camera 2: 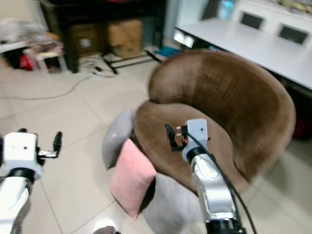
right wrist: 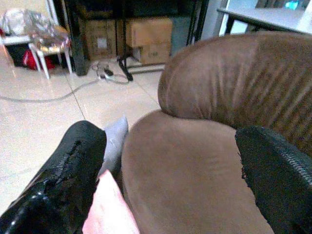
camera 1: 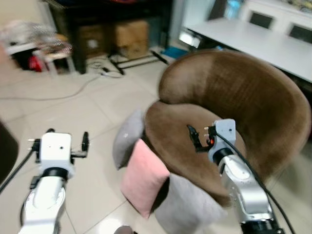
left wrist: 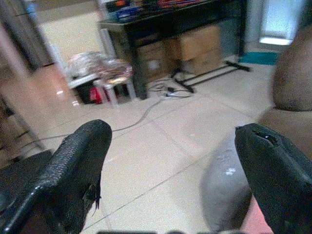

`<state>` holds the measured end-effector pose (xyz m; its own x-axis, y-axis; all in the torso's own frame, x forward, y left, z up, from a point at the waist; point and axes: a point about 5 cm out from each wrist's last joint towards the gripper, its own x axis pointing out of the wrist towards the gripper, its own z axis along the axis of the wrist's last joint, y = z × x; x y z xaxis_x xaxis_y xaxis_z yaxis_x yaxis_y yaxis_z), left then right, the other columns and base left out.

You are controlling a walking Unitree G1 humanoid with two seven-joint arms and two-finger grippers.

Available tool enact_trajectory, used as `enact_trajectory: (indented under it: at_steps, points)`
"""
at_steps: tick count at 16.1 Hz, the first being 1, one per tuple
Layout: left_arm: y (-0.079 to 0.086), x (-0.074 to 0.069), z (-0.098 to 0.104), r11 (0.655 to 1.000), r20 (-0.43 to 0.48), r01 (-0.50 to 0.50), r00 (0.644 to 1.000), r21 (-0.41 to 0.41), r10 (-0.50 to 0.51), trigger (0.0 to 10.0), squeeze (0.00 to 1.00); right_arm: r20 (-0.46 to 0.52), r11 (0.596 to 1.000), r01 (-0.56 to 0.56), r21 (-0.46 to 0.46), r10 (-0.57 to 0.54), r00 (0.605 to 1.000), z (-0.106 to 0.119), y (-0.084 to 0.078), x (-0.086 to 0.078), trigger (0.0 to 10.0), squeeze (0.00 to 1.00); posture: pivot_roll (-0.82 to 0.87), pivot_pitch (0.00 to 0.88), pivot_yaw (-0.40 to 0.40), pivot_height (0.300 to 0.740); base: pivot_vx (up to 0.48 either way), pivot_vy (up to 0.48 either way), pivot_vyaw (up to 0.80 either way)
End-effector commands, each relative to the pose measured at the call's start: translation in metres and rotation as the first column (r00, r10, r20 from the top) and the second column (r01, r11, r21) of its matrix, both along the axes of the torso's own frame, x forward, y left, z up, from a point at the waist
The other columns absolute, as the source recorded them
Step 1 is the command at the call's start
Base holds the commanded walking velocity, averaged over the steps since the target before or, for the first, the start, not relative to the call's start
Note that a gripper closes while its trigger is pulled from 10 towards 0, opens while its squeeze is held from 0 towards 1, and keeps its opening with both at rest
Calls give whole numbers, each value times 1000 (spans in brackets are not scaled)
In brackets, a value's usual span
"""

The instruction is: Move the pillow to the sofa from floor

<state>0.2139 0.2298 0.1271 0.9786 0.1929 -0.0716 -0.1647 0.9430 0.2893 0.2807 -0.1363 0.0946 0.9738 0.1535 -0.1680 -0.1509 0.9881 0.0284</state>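
A pink pillow (camera 1: 144, 178) leans on the tiled floor against the front of a round brown sofa chair (camera 1: 234, 107). A grey pillow (camera 1: 127, 138) stands just behind it, and another grey cushion (camera 1: 187, 204) lies below the seat's front edge. My left gripper (camera 1: 61, 144) hovers open over the floor, left of the pillows. My right gripper (camera 1: 201, 138) is raised over the sofa seat, open and empty. In the right wrist view the pink pillow (right wrist: 109, 209) shows between the fingers (right wrist: 68, 170), with the grey pillow (right wrist: 114, 141) beyond.
A dark table (camera 1: 112, 14) with cardboard boxes (camera 1: 130, 36) under it stands at the back. Cables (camera 1: 73, 90) trail over the floor, and a small white stool (camera 1: 46, 56) with clutter sits back left. A white table (camera 1: 253, 41) stands behind the sofa.
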Motion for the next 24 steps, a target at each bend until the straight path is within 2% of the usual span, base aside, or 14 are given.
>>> enact_trajectory:
  at_steps: [1, 5, 8, 10, 14, 18, 19, 20, 21, 22, 24]
  points:
    - [-4, 2, 0, 1000, 10, 14, 1000, -18, -14, 10000, 0, -18, 998, 65, -23, -66, 998, -1, -15, 1, 10000, 1000, 29, 0, -74, 740, 0, 0, 0]
    - [-5, 3, 0, 999, 8, 24, 1000, -24, -23, 10000, 0, 11, 997, 57, -61, -57, 998, 4, -17, 4, 10000, 1000, 21, 0, -71, 740, 330, 0, 0]
    - [-6, 2, 0, 999, 8, 31, 999, -23, -31, 10000, 0, 8, 998, 36, -56, -35, 999, 5, -15, 4, 10000, 1000, 19, 0, -73, 740, 331, 0, 800]
    - [-6, 2, 0, 999, 7, 33, 999, -21, -33, 10000, 0, -3, 998, 17, -56, -17, 1000, 4, -14, 4, 10000, 1000, 19, 0, -75, 740, 330, 0, 0]
    - [-8, 2, -2, 999, 0, 35, 999, 2, -35, 10000, 0, -37, 995, -82, -64, 80, 996, -1, -16, 3, 10000, 1000, 15, 0, -76, 740, 0, 0, 0]
    - [-6, 1, -3, 999, 12, 28, 1000, 23, -28, 10000, 0, -42, 993, -106, -41, 105, 994, 1, -20, 3, 10000, 1000, 15, 0, -96, 740, 0, 0, 0]
    - [-7, 1, -5, 998, 11, 45, 999, 34, -46, 10000, 0, -43, 994, -100, -38, 98, 994, 1, -21, 4, 10000, 682, 16, 0, -101, 740, 0, 0, 0]
    - [-8, 1, -5, 997, 5, 60, 998, 52, -61, 10000, 0, -52, 995, -90, -34, 88, 995, 0, -22, 4, 10000, 0, 16, 0, -104, 740, 0, 0, 0]
    - [-10, 2, -8, 991, -8, 94, 996, 94, -94, 10000, 0, -72, 998, -59, -26, 57, 996, -4, -24, 4, 10000, 0, 16, 0, -104, 735, 0, 0, 0]
    - [-11, 2, -10, 989, -12, 107, 994, 101, -106, 10000, 0, -75, 999, -49, -19, 47, 996, -5, -24, 4, 10000, 0, 12, 0, -104, 730, 0, 0, 0]
    - [-10, -1, -21, 993, -21, 95, 995, 68, -94, 10000, 0, -76, 998, -29, -48, 26, 997, -5, -27, 1, 10000, 0, 2, 0, -103, 710, 0, 0, 0]
